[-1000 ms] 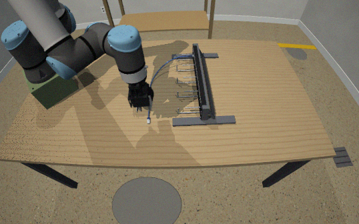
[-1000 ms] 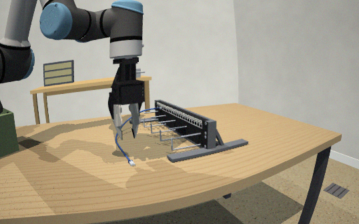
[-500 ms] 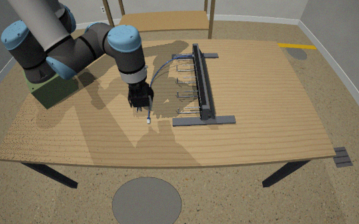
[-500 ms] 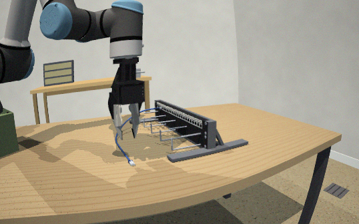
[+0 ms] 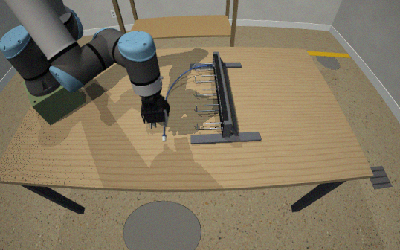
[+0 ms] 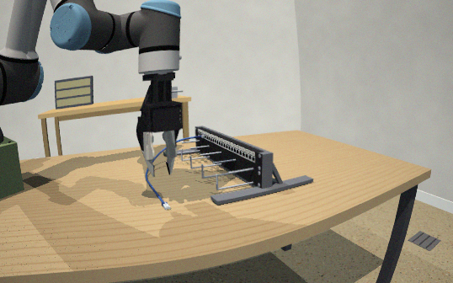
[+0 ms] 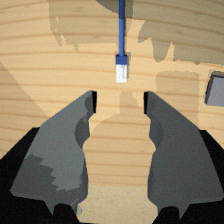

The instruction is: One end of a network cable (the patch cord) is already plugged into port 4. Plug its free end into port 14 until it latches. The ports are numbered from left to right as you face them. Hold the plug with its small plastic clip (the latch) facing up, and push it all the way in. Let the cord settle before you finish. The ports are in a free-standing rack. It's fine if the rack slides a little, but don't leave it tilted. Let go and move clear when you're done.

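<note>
The blue patch cord runs from a port near the far end of the black rack and curves down to the table. Its free plug lies on the table top, also seen in the exterior view and in the wrist view. My gripper hangs above the table, fingers pointing down, a little behind the plug. Its fingers are apart with only bare table between them. The plug lies just beyond the fingertips, apart from them.
The rack stands upright on two flat grey feet, with several metal cable hooks sticking out toward the arm. A green arm base sits at the table's left. A second table stands behind.
</note>
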Available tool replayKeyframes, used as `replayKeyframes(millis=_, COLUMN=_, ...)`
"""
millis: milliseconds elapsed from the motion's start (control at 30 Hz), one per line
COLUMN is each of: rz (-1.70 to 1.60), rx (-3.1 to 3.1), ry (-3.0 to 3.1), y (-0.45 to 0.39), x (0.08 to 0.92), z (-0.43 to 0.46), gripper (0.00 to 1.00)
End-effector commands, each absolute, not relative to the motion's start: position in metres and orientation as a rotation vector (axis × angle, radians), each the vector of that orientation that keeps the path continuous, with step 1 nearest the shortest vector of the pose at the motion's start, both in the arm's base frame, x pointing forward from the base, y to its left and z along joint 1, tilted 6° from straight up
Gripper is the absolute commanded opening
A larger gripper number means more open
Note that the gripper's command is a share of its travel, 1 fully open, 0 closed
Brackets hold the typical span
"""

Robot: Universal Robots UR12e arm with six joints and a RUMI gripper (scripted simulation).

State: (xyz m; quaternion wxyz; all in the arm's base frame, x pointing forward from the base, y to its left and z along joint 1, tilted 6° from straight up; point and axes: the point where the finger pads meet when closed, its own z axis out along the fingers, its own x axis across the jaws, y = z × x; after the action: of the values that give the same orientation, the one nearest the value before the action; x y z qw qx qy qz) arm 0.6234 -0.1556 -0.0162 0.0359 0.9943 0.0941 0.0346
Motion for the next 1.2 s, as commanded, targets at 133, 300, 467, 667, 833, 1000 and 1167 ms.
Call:
replayKeyframes(millis=133, rz=0.108, rx=3.054, ry=0.289, y=-0.156, x=0.624, z=-0.017, gripper=0.22)
replayKeyframes(millis=300, rz=0.108, rx=3.054, ry=0.289, y=-0.156, x=0.624, z=-0.02, gripper=0.22)
replayKeyframes(millis=467, rz=0.108, rx=3.054, ry=0.289, y=-0.156, x=0.625, z=-0.024, gripper=0.22)
replayKeyframes(millis=667, rz=0.108, rx=3.054, ry=0.289, y=-0.157, x=0.625, z=-0.033, gripper=0.22)
replayKeyframes(millis=833, rz=0.108, rx=3.054, ry=0.289, y=-0.158, x=0.626, z=-0.043, gripper=0.22)
replayKeyframes(millis=1000, rz=0.108, rx=3.054, ry=0.289, y=-0.158, x=0.627, z=-0.049, gripper=0.22)
replayKeyframes(millis=1167, rz=0.108, rx=3.054, ry=0.289, y=-0.159, x=0.627, z=-0.059, gripper=0.22)
